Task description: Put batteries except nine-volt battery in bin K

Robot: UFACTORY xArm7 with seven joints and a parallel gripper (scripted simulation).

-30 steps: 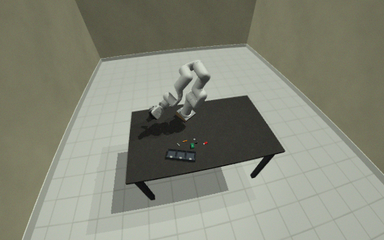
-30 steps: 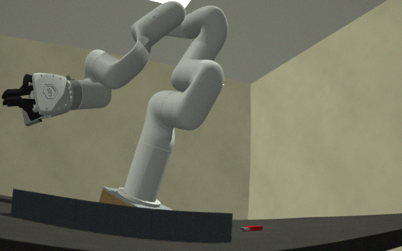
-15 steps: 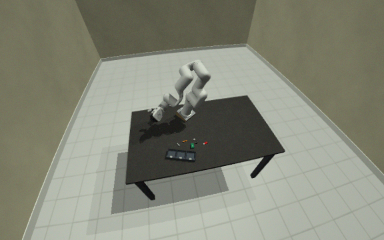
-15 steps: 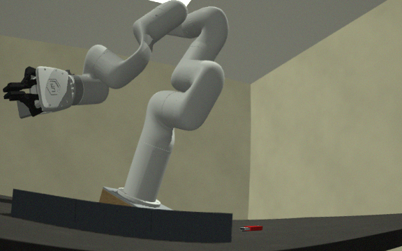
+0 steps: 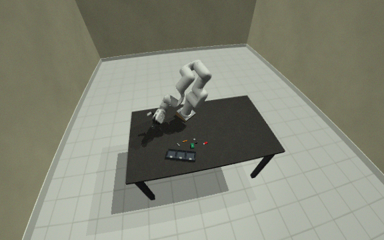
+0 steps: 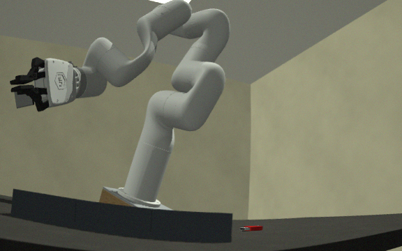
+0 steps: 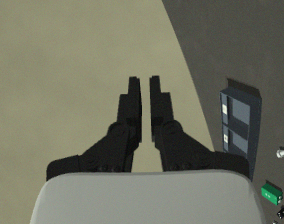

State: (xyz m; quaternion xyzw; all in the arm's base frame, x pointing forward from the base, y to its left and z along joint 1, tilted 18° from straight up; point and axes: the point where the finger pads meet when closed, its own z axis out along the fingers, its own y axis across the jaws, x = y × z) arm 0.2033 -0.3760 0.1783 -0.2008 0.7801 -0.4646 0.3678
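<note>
My base (image 5: 190, 116) sits on the table (image 5: 239, 127) at upper centre of the top view. The bin tray (image 5: 181, 155) lies below it, toward the table's near edge. Small items (image 5: 192, 143) lie in a row between base and tray.
</note>
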